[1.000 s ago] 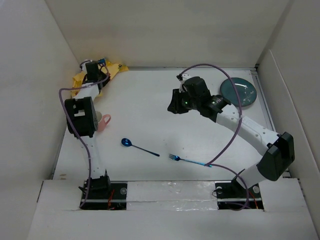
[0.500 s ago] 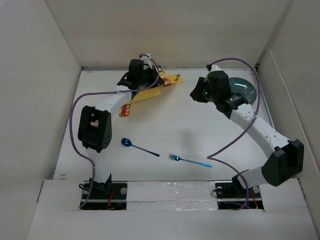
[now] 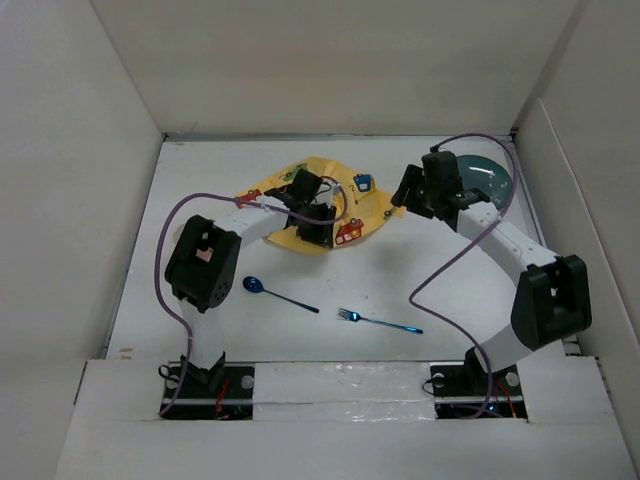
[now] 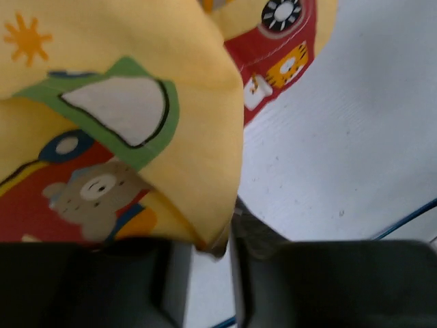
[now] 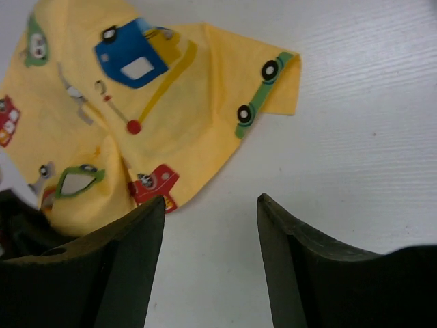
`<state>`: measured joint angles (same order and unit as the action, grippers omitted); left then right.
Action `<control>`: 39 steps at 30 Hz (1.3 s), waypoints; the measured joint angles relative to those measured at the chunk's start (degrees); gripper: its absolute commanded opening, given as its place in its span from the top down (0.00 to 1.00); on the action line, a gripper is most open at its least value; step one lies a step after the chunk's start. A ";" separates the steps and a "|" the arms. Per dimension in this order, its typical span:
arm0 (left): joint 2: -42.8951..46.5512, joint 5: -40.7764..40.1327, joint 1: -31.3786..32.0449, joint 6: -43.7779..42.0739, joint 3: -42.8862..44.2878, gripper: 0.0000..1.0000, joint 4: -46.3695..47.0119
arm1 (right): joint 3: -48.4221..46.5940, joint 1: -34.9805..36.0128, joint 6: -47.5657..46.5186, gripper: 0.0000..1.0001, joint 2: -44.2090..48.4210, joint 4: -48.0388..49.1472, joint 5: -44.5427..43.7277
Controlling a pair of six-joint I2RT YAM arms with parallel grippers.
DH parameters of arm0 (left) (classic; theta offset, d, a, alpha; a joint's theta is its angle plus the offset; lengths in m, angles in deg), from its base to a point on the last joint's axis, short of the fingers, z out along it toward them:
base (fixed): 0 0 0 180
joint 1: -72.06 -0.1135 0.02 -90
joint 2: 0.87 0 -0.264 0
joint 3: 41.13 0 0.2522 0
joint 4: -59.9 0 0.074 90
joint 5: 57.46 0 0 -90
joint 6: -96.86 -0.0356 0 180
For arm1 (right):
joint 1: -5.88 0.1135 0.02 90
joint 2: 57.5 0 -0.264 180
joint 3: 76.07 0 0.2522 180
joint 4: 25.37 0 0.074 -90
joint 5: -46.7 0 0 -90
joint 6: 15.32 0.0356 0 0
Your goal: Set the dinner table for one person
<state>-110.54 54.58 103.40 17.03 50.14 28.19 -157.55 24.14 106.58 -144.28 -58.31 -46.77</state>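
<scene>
The yellow placemat (image 3: 375, 205) with cartoon cars lies rumpled and partly folded at the back middle of the white dinner table (image 3: 430, 270). My left gripper (image 3: 318, 228) sits on its near edge. In the left wrist view a fold of the placemat (image 4: 136, 102) drapes over the left finger and dips between the tips of the left gripper (image 4: 205, 256), whose jaws stand a narrow gap apart. My right gripper (image 3: 405, 190) hovers open at the cloth's right corner. Only bare table (image 5: 355, 102) shows between the tips of the right gripper (image 5: 210, 201), with the placemat (image 5: 136, 116) just beyond.
A teal plate (image 3: 490, 172) lies at the back right, partly under the right arm. A blue spoon (image 3: 265, 290) and a blue fork (image 3: 378, 320) lie near the front middle. White walls enclose the table on three sides.
The left arm carried the placemat from the far left corner to the back middle, where it now lies spread wider. Its jaws have parted slightly. The right gripper moved to the cloth's right corner and opened.
</scene>
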 measured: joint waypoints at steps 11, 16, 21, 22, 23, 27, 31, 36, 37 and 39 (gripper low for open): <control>17.57 -19.91 0.90 6.58 -5.79 0.31 -5.44 | -1.09 -3.65 5.57 0.44 -15.52 0.33 -1.73; 26.60 -22.99 -2.64 14.40 -16.11 0.31 -2.86 | -3.85 -3.87 7.13 0.43 -18.51 0.81 -1.05; 25.97 -22.03 -2.60 19.71 -24.00 0.31 -3.19 | -7.28 -5.14 9.03 0.44 -22.23 1.11 -0.76; 25.29 -21.77 -2.34 20.37 -24.30 0.31 -3.26 | -8.24 -5.29 9.33 0.45 -23.28 1.14 -0.74; 24.55 -21.68 -2.01 20.83 -24.33 0.31 -3.21 | -9.14 -5.60 9.62 0.46 -24.28 1.20 -0.66; 23.12 -21.42 0.33 22.32 -24.33 0.30 -2.80 | -10.91 -6.21 10.78 0.53 -26.97 1.18 -0.24; 22.12 -21.18 1.29 23.10 -24.33 0.31 -1.73 | -12.81 -6.56 11.61 0.56 -28.92 1.31 0.76; 18.10 -21.07 1.18 23.47 -24.33 0.37 -0.96 | -13.27 -7.58 12.04 0.58 -29.64 3.15 4.00; 17.64 -21.03 1.18 23.56 -24.35 0.38 -0.96 | -13.46 -7.82 12.11 0.58 -29.88 3.39 4.68; 17.25 -20.79 1.20 23.58 -24.37 0.41 -0.87 | -13.77 -8.17 12.24 0.58 -30.45 3.80 5.64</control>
<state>-93.29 33.80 104.60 40.62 25.77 27.31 -171.32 15.97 118.82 -174.73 -54.51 -41.13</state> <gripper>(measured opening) 0.606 0.424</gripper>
